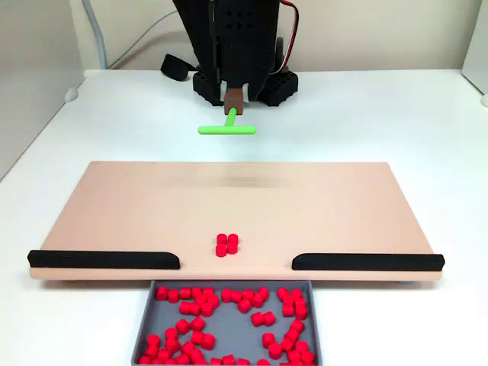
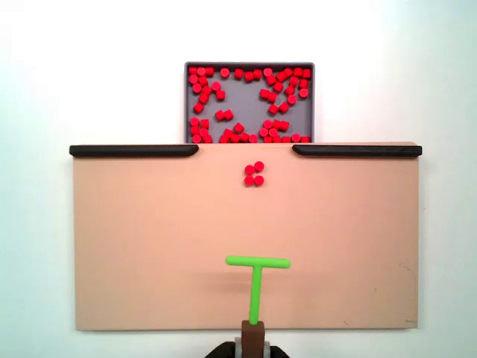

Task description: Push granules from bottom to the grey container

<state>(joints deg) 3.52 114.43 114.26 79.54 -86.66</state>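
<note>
On the tan board point(image 2: 149, 239) we see two black strips point(image 2: 134, 151) along the edge at 12 o'clock, with a gap between them. A small cluster of granules point(image 2: 254, 174) lies just before this gap. Many more lie in the grey container point(image 2: 248, 97), which touches the board there. The gripper point(image 2: 254, 328) at 6 o'clock pinches the brown block at the stem end of the green T-shaped pusher point(image 2: 257, 262). We read no writing.

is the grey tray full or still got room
Partly full: red granules lie scattered in the grey tray, with bare grey floor showing between them.
</note>
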